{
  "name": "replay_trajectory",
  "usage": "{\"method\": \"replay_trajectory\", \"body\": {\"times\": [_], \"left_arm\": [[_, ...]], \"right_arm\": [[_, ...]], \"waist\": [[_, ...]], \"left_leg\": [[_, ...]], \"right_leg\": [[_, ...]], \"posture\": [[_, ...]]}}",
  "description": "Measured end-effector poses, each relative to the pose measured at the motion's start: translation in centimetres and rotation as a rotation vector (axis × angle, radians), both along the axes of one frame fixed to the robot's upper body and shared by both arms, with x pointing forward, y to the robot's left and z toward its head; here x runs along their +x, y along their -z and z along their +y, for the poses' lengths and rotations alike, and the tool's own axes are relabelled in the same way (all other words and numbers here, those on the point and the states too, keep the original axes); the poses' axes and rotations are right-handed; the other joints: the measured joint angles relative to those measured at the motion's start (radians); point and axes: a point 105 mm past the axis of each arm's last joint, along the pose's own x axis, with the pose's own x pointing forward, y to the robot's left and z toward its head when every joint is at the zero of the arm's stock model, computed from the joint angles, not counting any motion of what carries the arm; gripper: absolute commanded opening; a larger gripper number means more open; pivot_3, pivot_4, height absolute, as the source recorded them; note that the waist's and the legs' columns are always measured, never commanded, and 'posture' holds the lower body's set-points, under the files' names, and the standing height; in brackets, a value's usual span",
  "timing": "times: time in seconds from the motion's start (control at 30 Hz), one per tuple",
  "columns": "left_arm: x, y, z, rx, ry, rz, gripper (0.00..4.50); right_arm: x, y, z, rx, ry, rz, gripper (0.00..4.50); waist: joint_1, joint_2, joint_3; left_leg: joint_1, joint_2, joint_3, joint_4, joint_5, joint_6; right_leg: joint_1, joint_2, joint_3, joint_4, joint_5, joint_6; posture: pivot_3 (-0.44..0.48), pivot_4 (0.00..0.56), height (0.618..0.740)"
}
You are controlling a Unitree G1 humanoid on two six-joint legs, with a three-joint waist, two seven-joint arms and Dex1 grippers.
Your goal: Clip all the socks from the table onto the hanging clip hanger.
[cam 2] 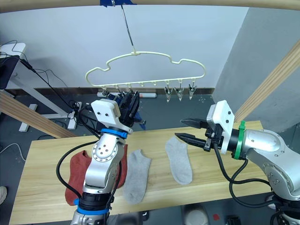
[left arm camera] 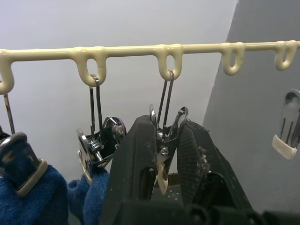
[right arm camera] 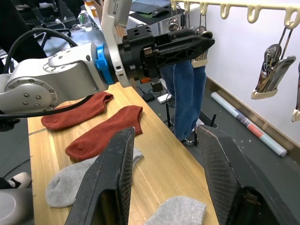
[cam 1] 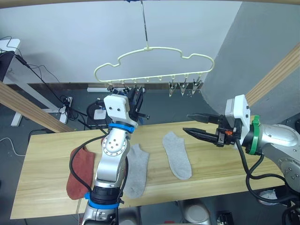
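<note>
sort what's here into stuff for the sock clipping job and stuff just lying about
For the job: clip hanger, two blue socks already clipped, grey socks, rust-red socks, table.

Lying about: cables and a roll on the floor.

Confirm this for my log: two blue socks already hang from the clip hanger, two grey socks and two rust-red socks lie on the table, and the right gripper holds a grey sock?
Wrong on the last part. The right gripper holds nothing: the right wrist view shows its jaws apart and empty above the table. The rest stands: blue socks on the clip hanger, grey socks and rust-red socks on the table.
</note>
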Motion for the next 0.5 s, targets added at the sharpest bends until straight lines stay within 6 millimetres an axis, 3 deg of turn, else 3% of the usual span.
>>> {"method": "replay_trajectory", "body": {"times": [0.5], "left_arm": [[-0.02,-0.14,0.26,0.0,-0.01,-0.009,0.52]], "right_arm": [[0.02,0.05,-0.06,-0.008,0.013,-0.002,2.15]], "waist": [[0.0,0.0,0.0]], "left_leg": [[0.0,0.0,0.0,0.0,0.0,0.0]], "right_leg": [[0.0,0.0,0.0,0.0,0.0,0.0]], "posture": [[-0.327,0.306,0.74]]}}
